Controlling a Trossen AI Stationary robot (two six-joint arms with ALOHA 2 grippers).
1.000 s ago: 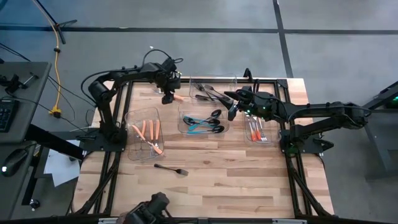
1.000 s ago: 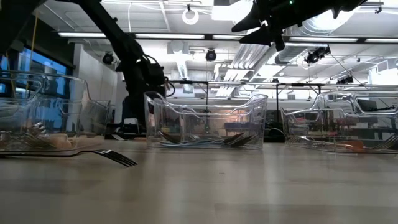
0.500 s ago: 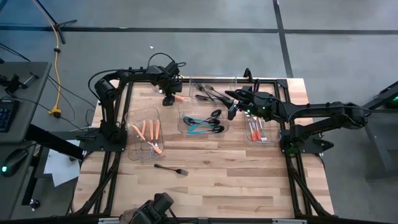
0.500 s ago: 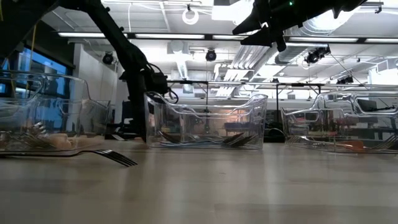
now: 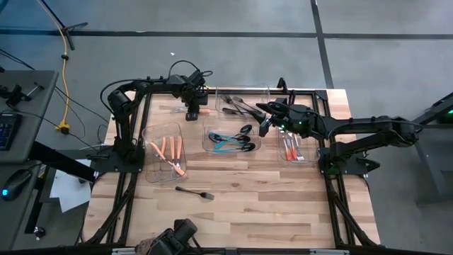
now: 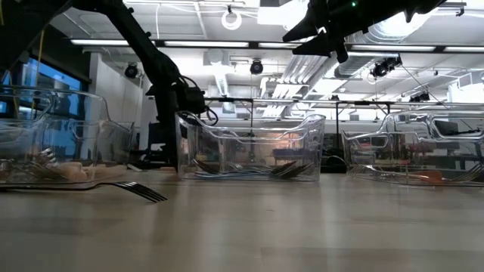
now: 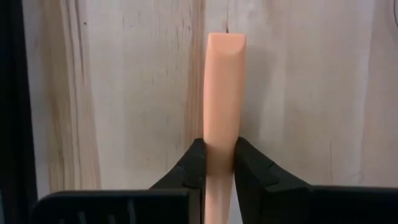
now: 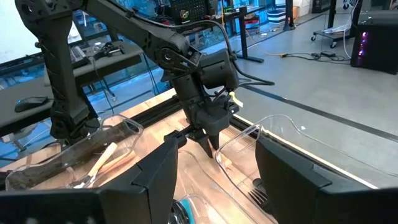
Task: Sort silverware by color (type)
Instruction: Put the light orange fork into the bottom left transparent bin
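An orange-handled piece of silverware (image 5: 204,111) lies on the wood at the table's far left, and my left gripper (image 5: 192,115) is down on it, shut on its handle (image 7: 224,81). My right gripper (image 5: 265,128) hangs open in the air over the middle bin (image 5: 231,136), which holds teal-handled pieces; nothing is between its fingers (image 8: 155,180). A black fork (image 5: 195,192) lies flat on the bare table near the front. In the right wrist view my left gripper (image 8: 211,140) stands with its tips at the table. My left gripper pinches the orange handle's two long edges (image 7: 221,134) between its two fingers, well short of the handle's square free end (image 7: 225,40). The fingers come from above, pointing steeply down, across the handle. The handle lies flat on the wood.
Clear bins stand around: one at the left with orange pieces (image 5: 164,152), one at the far middle with black pieces (image 5: 241,105), one at the right with orange-handled pieces (image 5: 296,145). Bare wood spreads across the near half of the table (image 5: 269,205).
My left gripper has sunk toward the table at the far left, down onto the orange-handled piece, and has since kept still there. The right arm has kept still.
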